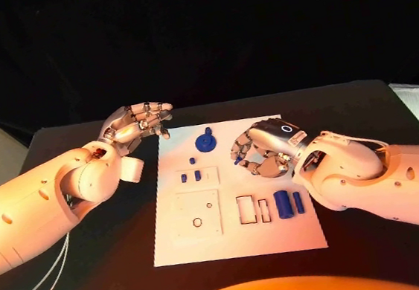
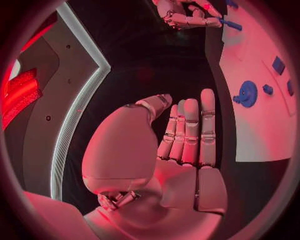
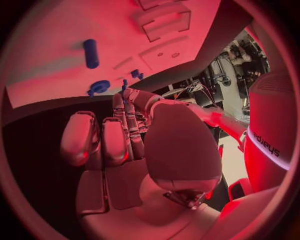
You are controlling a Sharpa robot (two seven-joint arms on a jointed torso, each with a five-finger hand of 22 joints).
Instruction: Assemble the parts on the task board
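Right hand point(image 1: 262, 153), at the board's point(image 1: 184, 247) one o'clock, seemingly pinches a blue peg point(image 1: 236, 157) for insertion; left hand point(image 1: 139, 123) waits empty, fingers apart.

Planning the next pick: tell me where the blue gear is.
In the head view, the gear lies on the far part of the board, between the left hand and the right hand.
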